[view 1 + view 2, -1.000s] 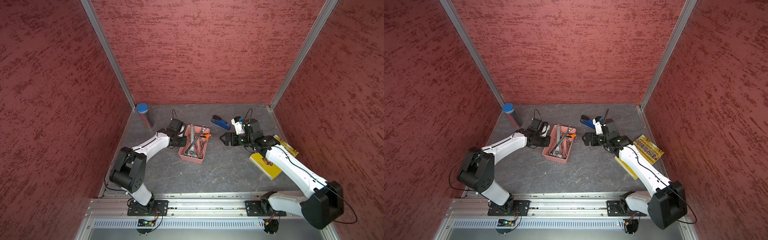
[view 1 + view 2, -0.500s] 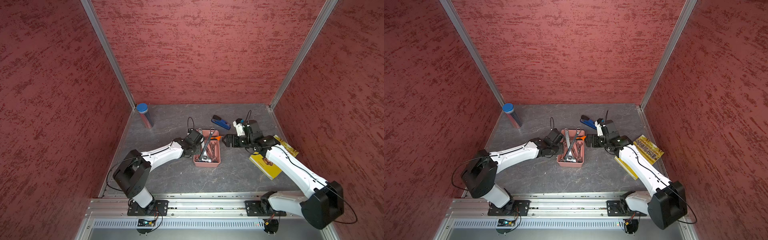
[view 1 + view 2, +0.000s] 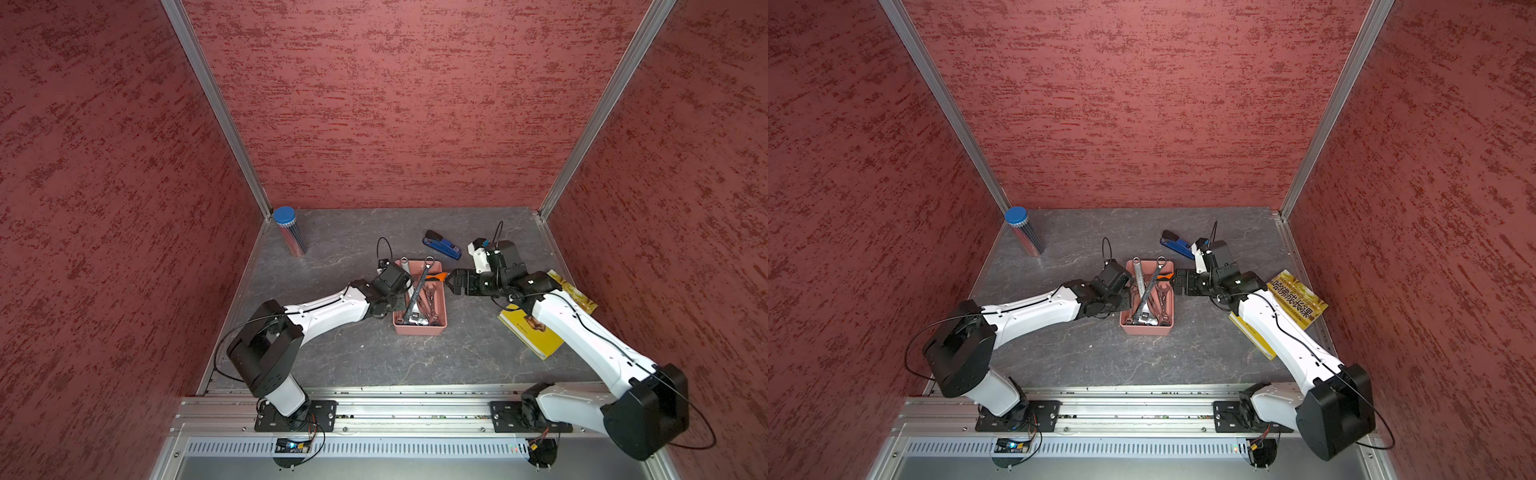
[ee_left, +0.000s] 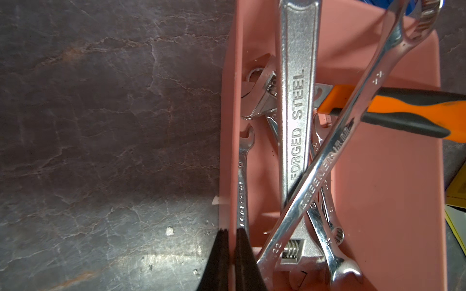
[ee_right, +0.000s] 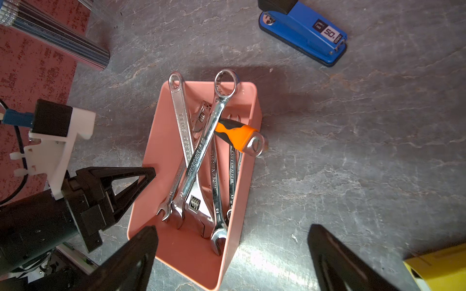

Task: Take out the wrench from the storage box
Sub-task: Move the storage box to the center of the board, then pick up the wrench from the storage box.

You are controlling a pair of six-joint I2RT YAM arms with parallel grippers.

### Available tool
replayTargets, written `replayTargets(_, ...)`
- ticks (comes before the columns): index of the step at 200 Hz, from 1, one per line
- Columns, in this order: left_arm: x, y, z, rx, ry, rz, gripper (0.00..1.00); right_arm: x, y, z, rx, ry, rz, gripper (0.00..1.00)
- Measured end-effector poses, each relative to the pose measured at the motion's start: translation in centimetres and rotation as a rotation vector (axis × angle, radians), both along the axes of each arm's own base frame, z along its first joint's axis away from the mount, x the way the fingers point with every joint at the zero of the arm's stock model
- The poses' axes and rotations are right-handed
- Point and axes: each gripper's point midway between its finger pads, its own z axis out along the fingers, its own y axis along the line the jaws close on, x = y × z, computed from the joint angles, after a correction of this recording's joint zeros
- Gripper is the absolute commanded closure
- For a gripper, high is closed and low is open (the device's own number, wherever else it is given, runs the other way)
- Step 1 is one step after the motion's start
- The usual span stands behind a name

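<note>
The salmon-pink storage box (image 3: 419, 330) (image 3: 1146, 329) sits mid-table and holds several steel wrenches. A long combination wrench (image 3: 419, 286) (image 4: 325, 166) (image 5: 201, 151) lies crossed over an adjustable wrench (image 4: 297, 113) (image 5: 182, 126), both sticking past the far rim. My left gripper (image 4: 232, 230) (image 3: 397, 299) is shut on the box's left wall (image 4: 227, 126), one finger on each side. My right gripper (image 5: 232, 228) (image 3: 455, 284) hangs open at the box's right side, holding nothing, close to an orange-and-black tool handle (image 5: 237, 133) (image 4: 403, 105) that pokes over the rim.
A blue stapler (image 3: 441, 245) (image 5: 305, 32) lies behind the box. A yellow book (image 3: 536, 332) (image 3: 1296, 299) lies under the right arm. A clear tube of thin sticks with a blue lid (image 3: 289, 232) stands in the back left corner. Red walls enclose three sides.
The left arm has dragged the box to the right, up to the right gripper, and the box now lies straighter. The right gripper stays open, almost where it was.
</note>
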Motion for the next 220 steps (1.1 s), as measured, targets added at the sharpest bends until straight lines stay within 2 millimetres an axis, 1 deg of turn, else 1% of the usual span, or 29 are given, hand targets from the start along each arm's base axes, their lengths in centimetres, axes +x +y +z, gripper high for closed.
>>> replayTargets(30, 0.1, 0.7, 0.0, 0.006, 0.003, -0.005, 1.00, 0.1, 0.2, -0.4, 0.026, 0.031, -0.032, 0.01)
replayTargets(50, 0.1, 0.8, 0.0, 0.006, 0.004, -0.004, 1.00, 0.0, 0.9, -0.8, 0.046, 0.061, -0.050, 0.02)
replayTargets(85, 0.1, 0.7, 0.0, -0.002, 0.007, -0.005, 0.83, -0.4, 2.1, -0.9, 0.064, 0.091, -0.071, 0.02)
replayTargets(105, 0.5, 1.0, 0.1, -0.011, 0.005, 0.012, 0.75, -0.3, 3.0, -0.1, 0.074, 0.085, -0.086, 0.02)
replayTargets(119, 0.7, 1.2, 0.2, -0.013, 0.005, 0.015, 0.72, -0.3, 3.6, 0.5, 0.081, 0.077, -0.094, 0.02)
replayTargets(138, 0.9, 1.5, 0.7, -0.016, -0.006, 0.016, 0.66, -0.3, 4.3, 1.1, 0.084, 0.070, -0.105, 0.02)
replayTargets(156, 1.2, 1.7, 1.8, -0.022, -0.028, 0.012, 0.52, -0.2, 4.9, 1.4, 0.081, 0.067, -0.112, 0.02)
replayTargets(176, 1.6, 2.3, 3.8, -0.039, -0.070, -0.006, 0.42, -0.1, 5.6, 1.5, 0.081, 0.071, -0.120, 0.05)
replayTargets(190, 2.0, 2.9, 5.7, -0.067, -0.110, -0.032, 0.36, -0.3, 6.0, 1.3, 0.084, 0.081, -0.120, 0.07)
replayTargets(199, 2.1, 3.3, 6.9, -0.083, -0.137, -0.062, 0.32, -0.5, 6.4, 1.1, 0.084, 0.089, -0.116, 0.10)
replayTargets(209, 2.3, 3.7, 8.3, -0.104, -0.171, -0.094, 0.22, -0.6, 6.8, 0.7, 0.083, 0.100, -0.112, 0.13)
replayTargets(220, 2.5, 4.1, 9.6, -0.112, -0.208, -0.141, 0.07, -0.7, 7.4, 0.2, 0.079, 0.115, -0.107, 0.17)
